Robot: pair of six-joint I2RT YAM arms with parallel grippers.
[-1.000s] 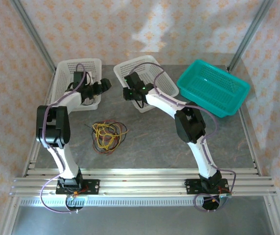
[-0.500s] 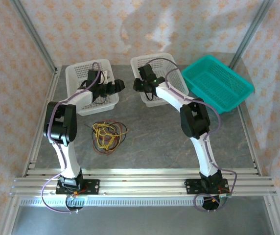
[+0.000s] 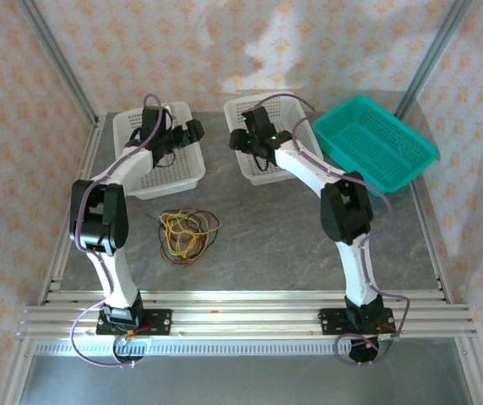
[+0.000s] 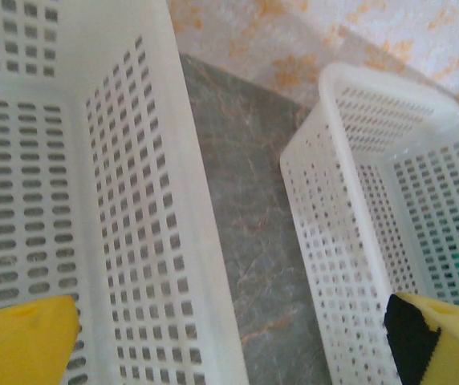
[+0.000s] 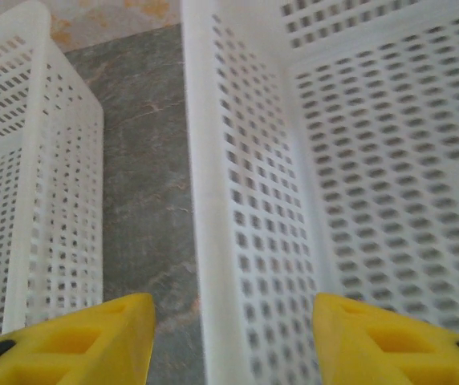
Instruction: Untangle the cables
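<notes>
The left gripper (image 3: 192, 129) hovered over the inner edge of the left white basket (image 3: 178, 173). In its wrist view the yellow fingers (image 4: 21, 341) were spread wide with nothing between them but that basket's perforated wall, a strip of table and the right white basket's side. The right gripper (image 3: 235, 139) hung opposite it over the middle of the left edge of the right white basket (image 3: 263, 177). Its jaws were likewise parted and empty, and its wrist camera showed that basket's side wall (image 5: 237, 200) standing between the two fingertips. The two grippers faced each other across the narrow gap between the baskets, near one another but apart. Farther right, the teal basket (image 3: 375, 135) sat tilted at the back corner, and no wire could be made out in it or in either white basket. The cables (image 3: 184, 234) lay well in front of both grippers, on the grey table (image 3: 267, 245) near the left arm's elbow. They formed one mixed heap of yellow, red and dark loops, lying closer to the left gripper than to the right. Judging by that, the untangling had not begun: no strand was separated, lifted or held. All the untangling remained, starting with bringing a gripper from the baskets toward the near side and down onto the heap.
</notes>
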